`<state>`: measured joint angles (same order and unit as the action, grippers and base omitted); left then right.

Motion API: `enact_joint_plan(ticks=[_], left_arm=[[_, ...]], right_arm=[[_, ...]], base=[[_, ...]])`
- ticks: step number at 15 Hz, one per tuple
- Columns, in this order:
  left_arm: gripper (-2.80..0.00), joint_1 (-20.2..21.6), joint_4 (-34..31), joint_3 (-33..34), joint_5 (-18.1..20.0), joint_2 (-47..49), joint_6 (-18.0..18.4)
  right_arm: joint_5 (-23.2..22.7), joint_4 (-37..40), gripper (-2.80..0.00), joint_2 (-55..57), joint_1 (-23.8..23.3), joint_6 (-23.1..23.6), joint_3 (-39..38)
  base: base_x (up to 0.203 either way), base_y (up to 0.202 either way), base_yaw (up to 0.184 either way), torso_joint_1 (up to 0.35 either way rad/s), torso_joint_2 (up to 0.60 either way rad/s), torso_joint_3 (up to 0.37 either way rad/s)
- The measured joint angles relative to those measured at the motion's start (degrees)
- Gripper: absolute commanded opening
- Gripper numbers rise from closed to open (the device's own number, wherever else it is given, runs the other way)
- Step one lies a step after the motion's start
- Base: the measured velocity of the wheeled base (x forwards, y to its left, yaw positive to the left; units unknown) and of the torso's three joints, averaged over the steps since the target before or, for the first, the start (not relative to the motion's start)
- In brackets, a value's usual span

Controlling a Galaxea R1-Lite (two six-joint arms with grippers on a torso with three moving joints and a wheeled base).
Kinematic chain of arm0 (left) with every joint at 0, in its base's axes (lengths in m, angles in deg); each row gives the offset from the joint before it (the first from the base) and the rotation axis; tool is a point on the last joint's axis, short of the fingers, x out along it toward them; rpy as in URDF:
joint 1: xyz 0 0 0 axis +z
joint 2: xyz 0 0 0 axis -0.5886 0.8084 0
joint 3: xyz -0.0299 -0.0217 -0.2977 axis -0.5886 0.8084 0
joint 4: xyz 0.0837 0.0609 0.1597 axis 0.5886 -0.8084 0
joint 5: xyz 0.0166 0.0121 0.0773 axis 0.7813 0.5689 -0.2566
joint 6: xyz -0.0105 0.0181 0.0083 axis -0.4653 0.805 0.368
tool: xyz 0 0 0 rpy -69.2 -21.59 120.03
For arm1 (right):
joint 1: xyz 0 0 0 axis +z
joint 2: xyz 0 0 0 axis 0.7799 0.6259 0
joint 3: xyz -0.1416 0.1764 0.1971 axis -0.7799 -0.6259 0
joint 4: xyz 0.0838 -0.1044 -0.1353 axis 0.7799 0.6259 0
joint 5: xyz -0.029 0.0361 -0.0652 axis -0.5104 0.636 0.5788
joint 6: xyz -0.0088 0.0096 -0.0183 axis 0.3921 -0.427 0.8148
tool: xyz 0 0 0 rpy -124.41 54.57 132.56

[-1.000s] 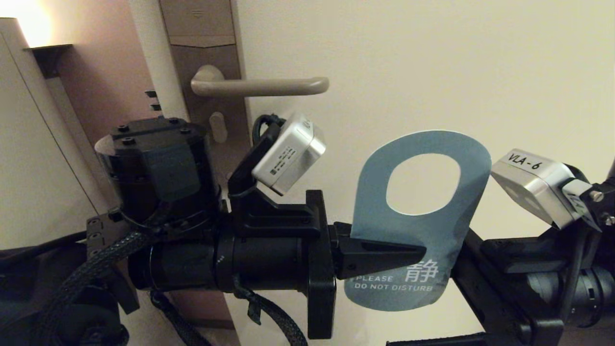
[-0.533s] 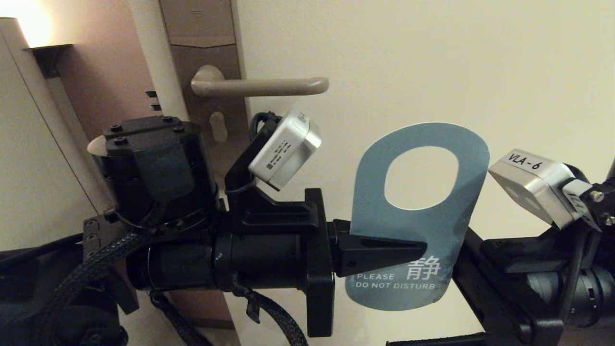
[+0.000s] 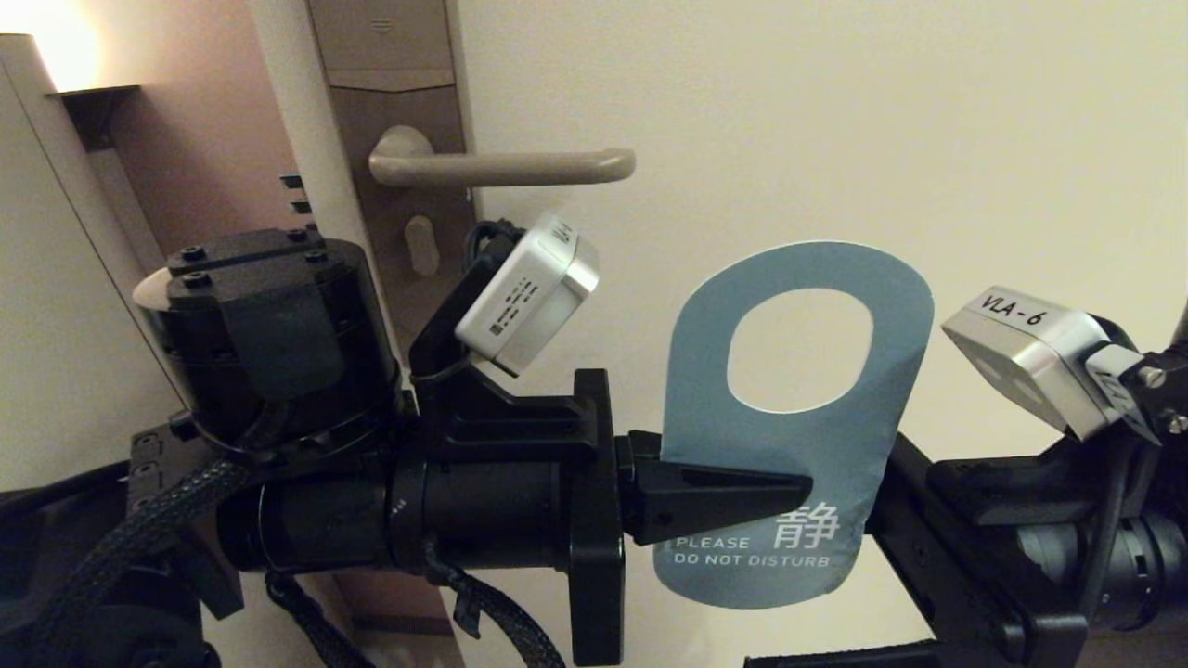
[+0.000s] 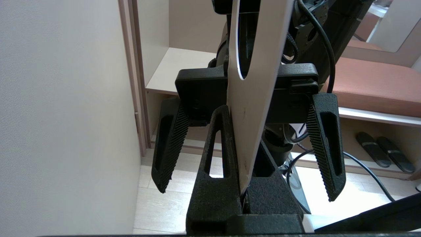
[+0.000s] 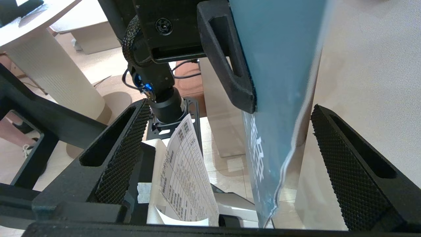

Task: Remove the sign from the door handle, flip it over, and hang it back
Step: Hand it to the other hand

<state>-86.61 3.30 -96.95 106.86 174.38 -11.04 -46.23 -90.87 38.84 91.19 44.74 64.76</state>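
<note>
The sign [image 3: 789, 436] is off the door handle [image 3: 501, 167] and held upright below and to the right of it, blue "PLEASE DO NOT DISTURB" side toward the head camera. My left gripper [image 3: 803, 487] is shut on its lower left edge; in the left wrist view the jaws [image 4: 245, 192] pinch the card's edge, its white side [image 4: 253, 108] showing. My right gripper [image 5: 230, 110] is open, with one of its fingers [image 5: 348, 164] on each side of the sign's [image 5: 283, 82] right edge, not touching it. In the head view one finger is behind the card and the other shows below it, at the bottom edge of the picture.
The handle sits on a tall brown lock plate [image 3: 390, 93] on the cream door [image 3: 835, 139]. A lit lamp [image 3: 56, 46] and a pale cabinet panel [image 3: 56, 278] stand at the left. A printed sheet [image 5: 184, 171] curls on the robot's base below.
My left arm has drawn back to the left and a little down, carrying the sign with it. The right arm has not moved.
</note>
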Motion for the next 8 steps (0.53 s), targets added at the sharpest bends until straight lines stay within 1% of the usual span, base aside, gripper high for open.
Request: enact_joint_plan(ticks=[1,8], left_arm=[[-2.80,0.0,0.0,0.0,0.0,0.0,0.0],[-2.80,0.1,0.1,-0.3,0.0,0.2,0.0]], right_arm=[[0.0,0.0,-2.80,0.0,0.0,0.0,0.0],[0.0,0.0,-2.80,0.0,0.0,-0.1,-0.4]], base=[[0.000,0.000,0.000,0.000,0.00,0.000],[0.000,0.000,0.000,0.000,0.00,0.000]])
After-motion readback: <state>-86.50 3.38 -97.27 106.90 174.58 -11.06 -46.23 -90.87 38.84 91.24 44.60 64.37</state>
